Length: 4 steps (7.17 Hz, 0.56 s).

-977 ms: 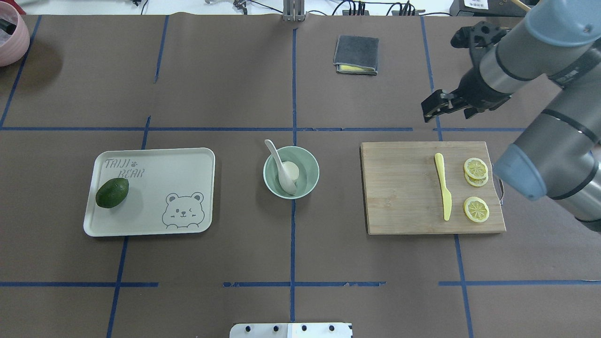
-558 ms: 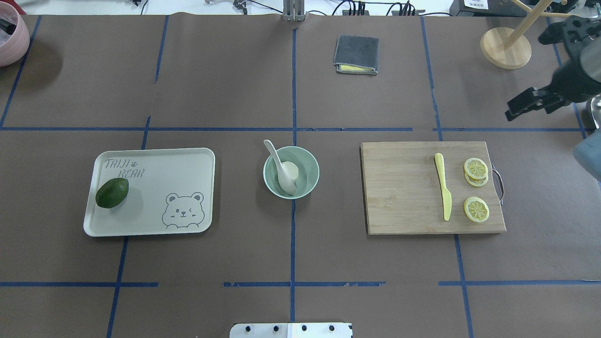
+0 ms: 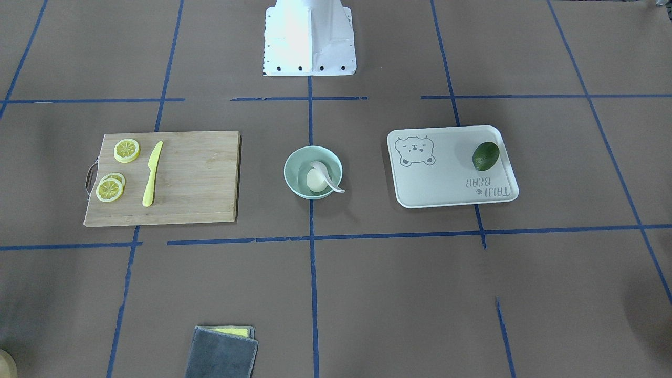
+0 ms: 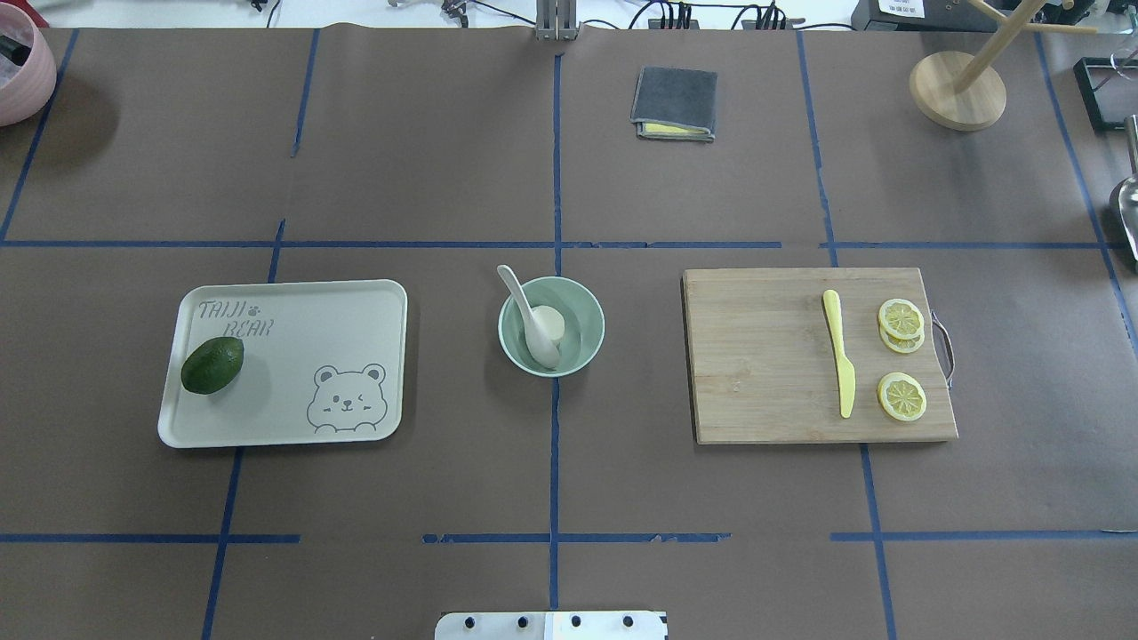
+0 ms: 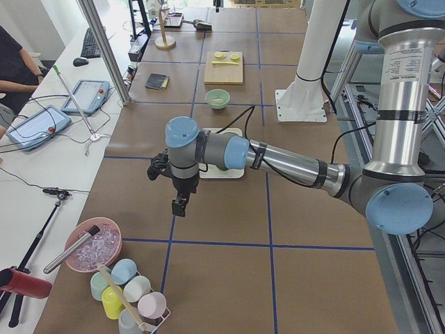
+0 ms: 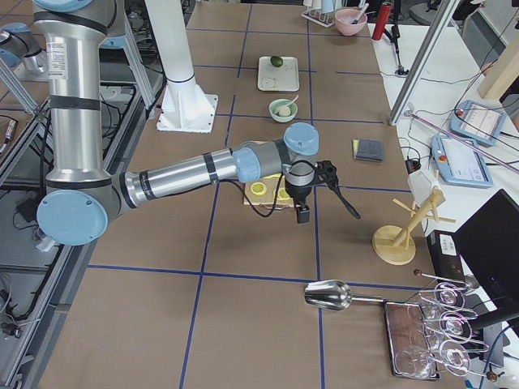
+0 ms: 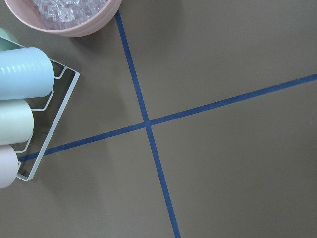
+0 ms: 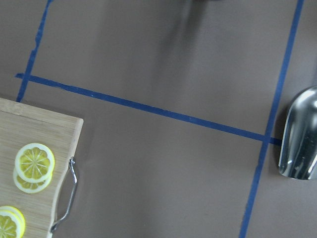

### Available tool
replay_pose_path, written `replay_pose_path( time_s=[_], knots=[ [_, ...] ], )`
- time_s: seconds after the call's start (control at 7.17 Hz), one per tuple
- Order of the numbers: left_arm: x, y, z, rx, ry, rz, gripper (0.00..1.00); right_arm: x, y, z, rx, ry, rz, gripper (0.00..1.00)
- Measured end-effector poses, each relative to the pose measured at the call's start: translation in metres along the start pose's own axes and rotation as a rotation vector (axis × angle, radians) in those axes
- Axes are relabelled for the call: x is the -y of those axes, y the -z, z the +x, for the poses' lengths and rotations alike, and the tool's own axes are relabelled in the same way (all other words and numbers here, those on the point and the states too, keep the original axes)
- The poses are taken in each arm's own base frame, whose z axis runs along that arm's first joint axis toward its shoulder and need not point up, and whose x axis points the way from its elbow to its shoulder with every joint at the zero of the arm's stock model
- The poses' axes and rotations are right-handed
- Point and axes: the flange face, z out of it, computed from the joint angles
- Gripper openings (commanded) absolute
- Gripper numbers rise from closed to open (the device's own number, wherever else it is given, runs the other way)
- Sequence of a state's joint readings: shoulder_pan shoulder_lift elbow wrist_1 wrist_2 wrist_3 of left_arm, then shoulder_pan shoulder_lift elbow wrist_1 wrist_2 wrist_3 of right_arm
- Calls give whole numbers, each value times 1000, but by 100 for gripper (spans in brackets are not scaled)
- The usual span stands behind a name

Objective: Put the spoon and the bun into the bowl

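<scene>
The pale mint-green bowl (image 4: 592, 311) stands at the table's middle and also shows in the front view (image 3: 294, 159). The white bun (image 4: 555, 324) lies inside it. The whitish spoon (image 4: 531, 313) rests in the bowl with its scoop beside the bun and its handle sticking out over the far-left rim. My left gripper (image 5: 179, 207) hangs above the table's left end, far from the bowl. My right gripper (image 6: 302, 215) hangs beyond the cutting board at the right end. Both show only in the side views, so I cannot tell whether they are open or shut.
A white bear tray (image 4: 293, 427) holds a green avocado (image 4: 212, 364). A wooden cutting board (image 4: 765, 356) holds a yellow knife (image 4: 838, 360) and lemon slices (image 4: 901, 396). A grey cloth (image 4: 675, 102), a wooden stand (image 4: 957, 89), a metal scoop (image 8: 299, 136) and a pink bowl (image 4: 20, 71) sit near the edges.
My right arm has swung away to the right and left the overhead view. The bowl, bun and spoon have not moved.
</scene>
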<state>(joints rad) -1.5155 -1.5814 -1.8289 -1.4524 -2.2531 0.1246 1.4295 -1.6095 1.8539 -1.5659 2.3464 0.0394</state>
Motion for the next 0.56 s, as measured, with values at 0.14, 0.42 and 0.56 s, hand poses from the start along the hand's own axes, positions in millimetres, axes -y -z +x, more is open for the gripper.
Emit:
replay_pose_path(
  time_s=[0.14,0.42,0.56],
  knots=[
    [-1,0,-2,1,3,1,100,-13,5,31,25,-4,6,100],
    [-5,-2,-6,0,10,-5,100,-29,5,60,20,-10,7,100],
    [-10,-6,-9,-5,17,-12,100,-39,1,69,-1,-19,-5,100]
  ],
)
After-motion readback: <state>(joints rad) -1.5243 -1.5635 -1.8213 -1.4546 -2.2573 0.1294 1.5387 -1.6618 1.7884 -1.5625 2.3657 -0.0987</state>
